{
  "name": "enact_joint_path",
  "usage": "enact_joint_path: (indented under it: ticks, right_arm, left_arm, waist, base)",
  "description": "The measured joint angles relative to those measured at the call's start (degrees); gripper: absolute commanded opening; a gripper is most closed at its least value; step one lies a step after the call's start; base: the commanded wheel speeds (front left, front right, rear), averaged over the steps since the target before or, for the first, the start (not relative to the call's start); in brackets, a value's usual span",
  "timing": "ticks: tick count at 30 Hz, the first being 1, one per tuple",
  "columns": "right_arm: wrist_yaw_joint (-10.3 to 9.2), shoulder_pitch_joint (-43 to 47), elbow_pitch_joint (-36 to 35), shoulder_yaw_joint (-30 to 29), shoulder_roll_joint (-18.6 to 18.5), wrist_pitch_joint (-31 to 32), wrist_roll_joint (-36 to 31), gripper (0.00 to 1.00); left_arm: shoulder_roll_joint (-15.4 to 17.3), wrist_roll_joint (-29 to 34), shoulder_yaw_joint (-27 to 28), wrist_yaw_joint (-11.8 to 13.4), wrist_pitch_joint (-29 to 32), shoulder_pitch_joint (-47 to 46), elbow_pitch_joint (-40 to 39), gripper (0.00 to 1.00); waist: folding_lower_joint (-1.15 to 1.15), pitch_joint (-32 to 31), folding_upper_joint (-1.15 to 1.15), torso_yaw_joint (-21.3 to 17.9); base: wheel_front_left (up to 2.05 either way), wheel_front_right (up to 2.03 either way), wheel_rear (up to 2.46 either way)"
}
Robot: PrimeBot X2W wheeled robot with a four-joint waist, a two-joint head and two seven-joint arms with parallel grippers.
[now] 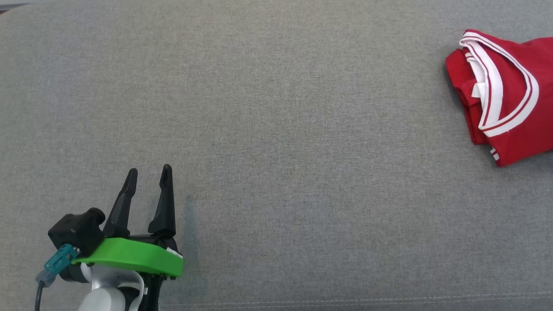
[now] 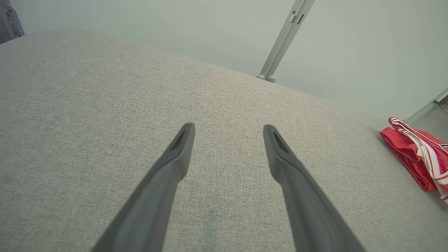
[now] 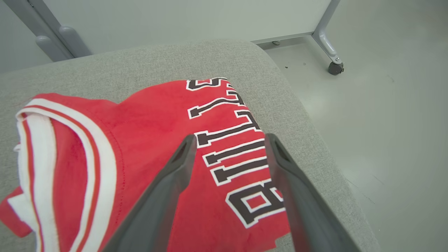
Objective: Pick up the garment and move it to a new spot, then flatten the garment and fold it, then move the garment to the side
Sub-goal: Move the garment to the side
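Garment (image 3: 157,140) hold: none; right gripper (image 3: 229,140) jaws spread wide just above it, empty.
Left gripper (image 1: 149,169): jaws wide, empty, well apart from it.
Progress: lies folded at the right end of the worktop (image 1: 276,129); task probably complete, though the head view crops its far side.
Room: grey padded surface, pale floor, castor leg (image 3: 335,66).

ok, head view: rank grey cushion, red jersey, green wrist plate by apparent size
1. grey cushion
2. red jersey, partly cut off by the frame edge
3. green wrist plate, nearer the camera, so its true size is unsure
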Motion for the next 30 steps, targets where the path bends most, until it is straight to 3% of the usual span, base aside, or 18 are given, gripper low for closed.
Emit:
enact_joint_path:
  ticks: [6,14,19,30]
  right_arm:
    - [0.0,-0.7,-1.9,0.2,1.1,-4.6,-1.3,1.0]
    - [1.25,-2.8,-6.4,1.9,6.0,-12.3,-4.3,1.0]
    - [2.54,-2.6,-8.8,0.0,10.7,-18.8,-2.4,1.0]
    - [2.46,5.4,-13.5,1.1,16.9,-19.9,-3.0,1.0]
  left_arm:
    - [-0.2,0.0,-0.2,0.0,-0.1,-1.0,0.1,1.0]
    - [-1.1,-1.0,-1.0,-0.4,-1.5,-2.2,0.9,1.0]
    - [-2.1,-1.5,-1.0,-0.6,-2.3,-2.2,3.3,1.0]
    - [-2.4,-1.3,-1.3,-0.6,-2.9,-1.4,7.4,1.0]
  waist:
    - [0.0,-1.2,0.0,-1.5]
    - [0.0,-4.1,0.0,-4.0]
    - [0.0,-7.4,0.0,-5.9]
    - [0.0,-14.1,0.0,-8.6]
  base:
    - [0.0,0.0,0.0]
    - [0.0,0.0,0.0]
    - [0.0,0.0,0.0]
    - [0.0,0.0,0.0]
